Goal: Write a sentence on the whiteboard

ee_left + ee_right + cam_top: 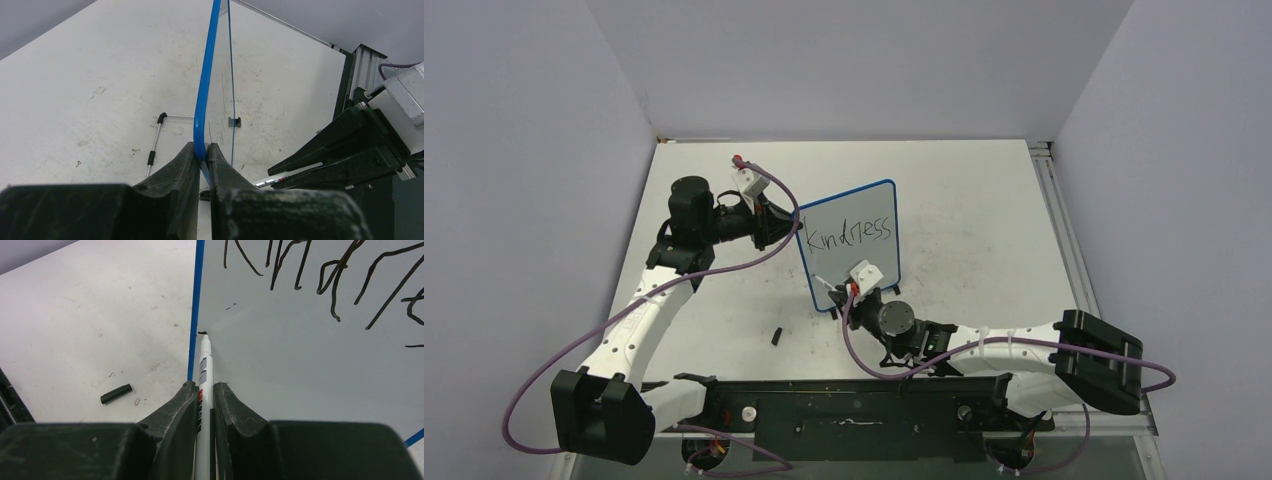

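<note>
Right tool point(205, 392) pinches marker point(204, 362), tip on whiteboard point(300, 370) (dot point(202, 332) seen only by right wrist); left tool point(202, 152) clamps its edge; upright, facing near.

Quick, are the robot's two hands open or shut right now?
The left gripper is shut on the whiteboard's blue edge.
The right gripper is shut on the marker.
</note>
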